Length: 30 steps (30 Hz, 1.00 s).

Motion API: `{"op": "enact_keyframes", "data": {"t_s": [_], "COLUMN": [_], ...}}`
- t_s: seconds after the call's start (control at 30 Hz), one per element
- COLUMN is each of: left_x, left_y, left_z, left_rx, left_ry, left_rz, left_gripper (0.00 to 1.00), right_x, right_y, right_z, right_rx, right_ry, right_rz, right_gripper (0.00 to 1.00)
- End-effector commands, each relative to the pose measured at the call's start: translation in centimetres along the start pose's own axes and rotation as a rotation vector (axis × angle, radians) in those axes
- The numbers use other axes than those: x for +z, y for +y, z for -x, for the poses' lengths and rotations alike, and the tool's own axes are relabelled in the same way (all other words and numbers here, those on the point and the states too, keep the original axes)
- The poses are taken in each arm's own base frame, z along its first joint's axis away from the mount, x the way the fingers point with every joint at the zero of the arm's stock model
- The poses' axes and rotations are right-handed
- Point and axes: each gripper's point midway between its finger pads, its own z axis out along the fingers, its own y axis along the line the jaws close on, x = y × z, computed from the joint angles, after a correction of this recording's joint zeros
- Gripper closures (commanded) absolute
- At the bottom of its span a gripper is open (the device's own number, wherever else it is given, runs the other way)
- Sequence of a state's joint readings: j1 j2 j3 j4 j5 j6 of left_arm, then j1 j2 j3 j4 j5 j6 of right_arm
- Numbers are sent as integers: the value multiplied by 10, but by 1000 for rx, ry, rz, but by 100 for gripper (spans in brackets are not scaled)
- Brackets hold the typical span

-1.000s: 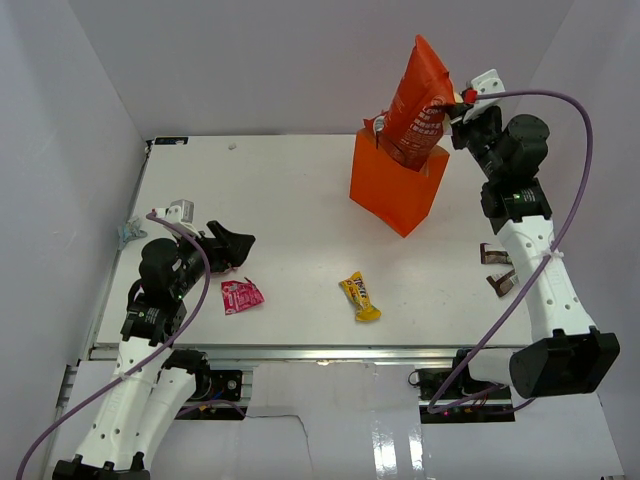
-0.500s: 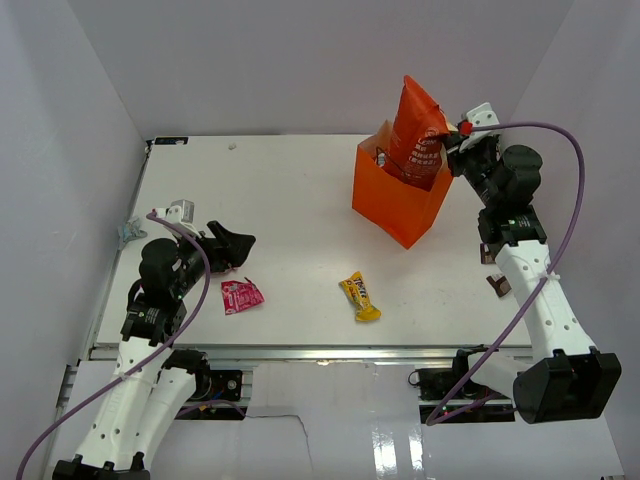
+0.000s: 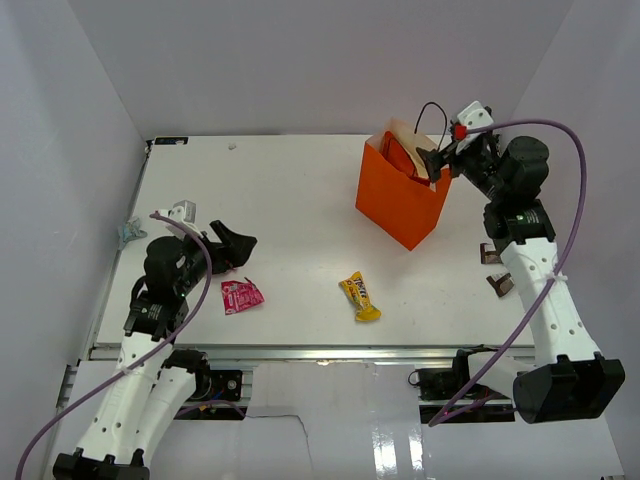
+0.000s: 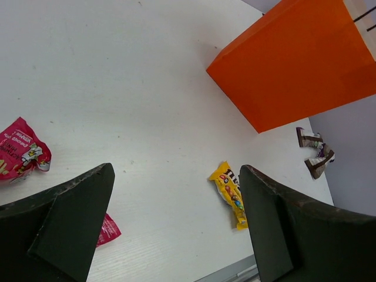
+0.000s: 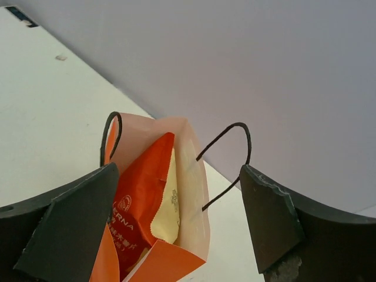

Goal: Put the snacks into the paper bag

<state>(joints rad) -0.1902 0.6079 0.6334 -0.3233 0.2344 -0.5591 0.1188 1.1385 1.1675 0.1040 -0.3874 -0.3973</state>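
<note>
At the near edge of the worktop (image 3: 300, 200), three snacks wait to be packed: the candy bar (image 3: 360, 297) in its yellow wrapper, lying flat near the middle, and to its left the pink packets (image 3: 241, 296), side by side just beside the left gripper (image 3: 232, 245). That gripper hangs well above the worktop with its jaws spread wide and nothing between them. In its wrist view one packet shows plainly, while only a corner of the other peeps past a finger.

All three look light, thin and crinkly, and the foil is probably slick. Because they lie flat, a pinch across a raised edge or crimped end seems the surest hold. The candy bar looks a little firmer, so it should take a grip across its narrow middle.

Farther back on the right stands the bag (image 3: 400, 200), upright and bright orange with a pale lining and thin black cord handles (image 5: 226, 158). It looks light enough to slide or tip if nudged. The red-orange chip bag (image 5: 141, 194) sits inside, its top just below the rim; it is likely puffy and easily crushed. Over the mouth hovers the right gripper (image 3: 432, 162), jaws wide apart and empty.
</note>
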Motion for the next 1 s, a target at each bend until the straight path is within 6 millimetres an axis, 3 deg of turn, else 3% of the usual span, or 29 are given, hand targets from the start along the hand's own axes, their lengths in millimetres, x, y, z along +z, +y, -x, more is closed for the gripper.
{"op": "enact_keyframes", "data": {"t_s": [0.0, 0.03, 0.07, 0.1, 0.17, 0.2, 0.27, 0.33, 0.4, 0.43, 0.5, 0.6, 0.63, 0.67, 0.8, 0.97], "left_x": [0, 1, 0, 0, -3, -4, -9, -14, -19, -22, -27, -30, -30, -32, -41, -45], "left_y": [4, 9, 9, 11, 21, 22, 28, 34, 43, 50, 57, 67, 69, 74, 96, 104], "left_z": [3, 0, 3, 2, -2, -4, -11, -20, -26, -25, -31, -41, -43, -49, -76, -98], "left_rx": [-47, -60, -72, -111, -172, -204, -249, -323, -356, -376, -388, -401, -410, -415, -447, -490], "left_ry": [4, 20, 20, 25, 46, 54, 76, 92, 96, 73, 86, 110, 116, 134, 174, 207], "left_rz": [52, 81, 92, 114, 199, 215, 260, 314, 369, 413, 459, 515, 528, 557, 669, 692], "left_gripper": [2, 2, 2, 2, 2, 2, 2, 2, 2, 2, 2, 2, 2, 2, 2, 2], "right_x": [-10, -14, -18, -27, -44, -59, -80, -103, -121, -138, -150, -152, -140, -139, -106, -80], "right_y": [11, 7, 10, 26, 46, 66, 92, 118, 146, 172, 194, 218, 219, 224, 233, 274], "right_z": [34, 50, 51, 41, 51, 36, 30, 2, -40, -73, -104, -151, -157, -173, -188, -201], "right_rx": [-42, -47, -41, 1, -8, 44, 57, 144, 223, 267, 323, 330, 357, 343, 409, 481], "right_ry": [-14, -20, -2, 54, 50, 121, 139, 247, 376, 481, 580, 668, 673, 726, 754, 822], "right_rz": [125, 129, 151, 223, 334, 419, 536, 611, 660, 711, 724, 698, 651, 618, 468, 445], "right_gripper": [10, 9, 9, 9, 9, 9, 9, 9, 11, 13, 13, 13, 6, 10, 10, 10]}}
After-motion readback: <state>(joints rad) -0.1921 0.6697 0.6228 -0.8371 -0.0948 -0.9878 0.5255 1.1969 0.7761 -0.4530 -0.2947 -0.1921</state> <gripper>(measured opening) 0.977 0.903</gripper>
